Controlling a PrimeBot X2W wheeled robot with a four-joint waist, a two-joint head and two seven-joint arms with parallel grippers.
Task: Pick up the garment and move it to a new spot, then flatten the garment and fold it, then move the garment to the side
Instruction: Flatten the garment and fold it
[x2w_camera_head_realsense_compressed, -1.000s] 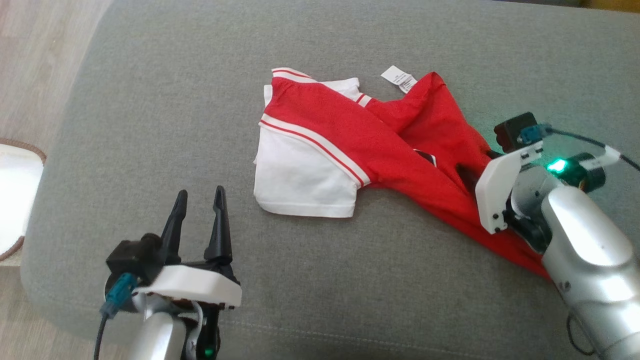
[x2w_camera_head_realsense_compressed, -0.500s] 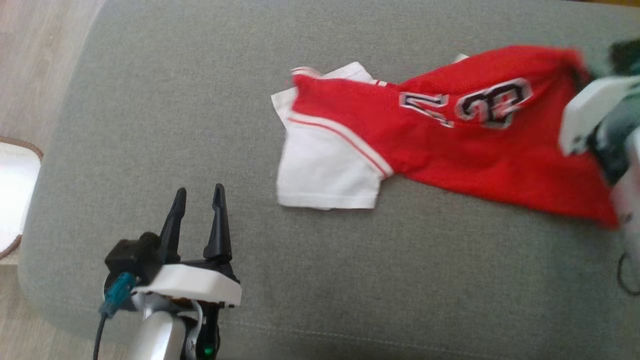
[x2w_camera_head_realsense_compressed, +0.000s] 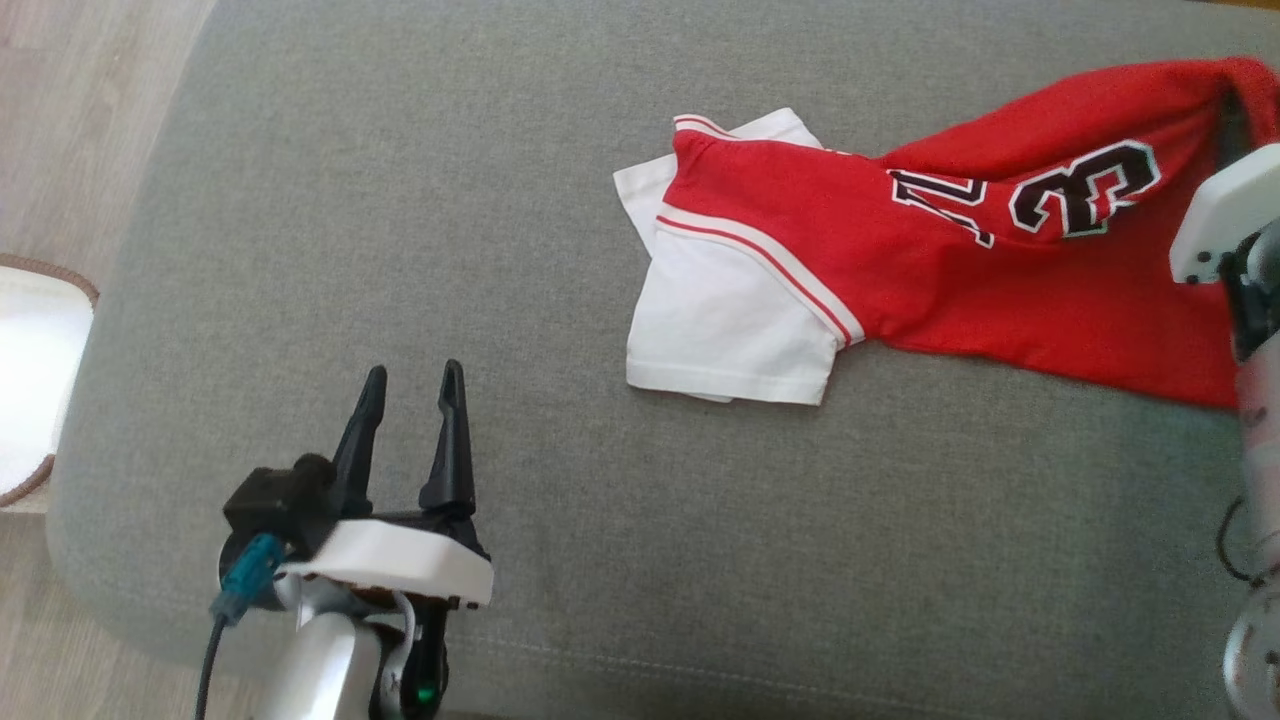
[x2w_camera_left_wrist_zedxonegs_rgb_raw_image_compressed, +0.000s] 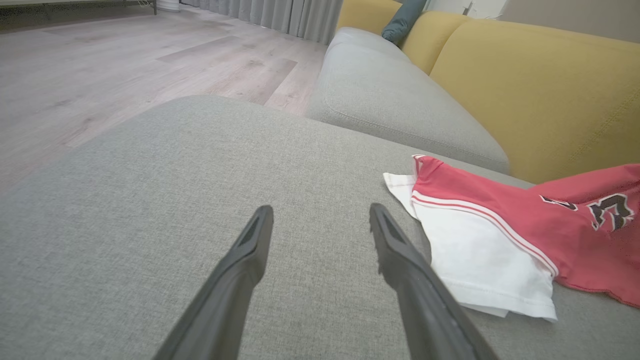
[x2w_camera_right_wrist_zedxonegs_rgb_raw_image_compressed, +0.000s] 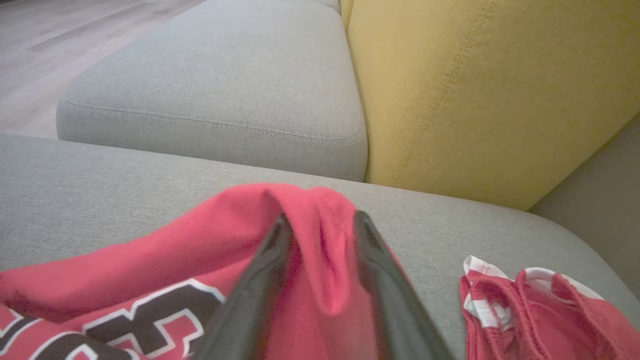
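A broad grey seat cushion (x2w_camera_head_realsense_compressed: 500, 250) takes up most of the head view; the wrist views show a second grey cushion (x2w_camera_right_wrist_zedxonegs_rgb_raw_image_compressed: 215, 85) butting against it and a yellow backrest (x2w_camera_right_wrist_zedxonegs_rgb_raw_image_compressed: 475, 90) rising behind both. Pale wooden floor (x2w_camera_left_wrist_zedxonegs_rgb_raw_image_compressed: 100, 60) lies beyond the cushion's rounded edge. The garment (x2w_camera_head_realsense_compressed: 900, 270), a red jersey with white sleeves and black numerals outlined in white, lies stretched across the far right part of the cushion. Its white sleeve is flat on the fabric towards the middle, and its red body runs off towards the right arm. The left gripper (x2w_camera_head_realsense_compressed: 413, 370) hovers over bare cushion near the front edge, well apart from the jersey, its two fingers spread wide and holding nothing. The right gripper (x2w_camera_right_wrist_zedxonegs_rgb_raw_image_compressed: 321, 218) has its fingers a little apart with a raised fold of red cloth between them, touching both. Whether they pinch it or have let go cannot be told. A smaller red-and-white bundle (x2w_camera_right_wrist_zedxonegs_rgb_raw_image_compressed: 540, 305) sits just beside that gripper.
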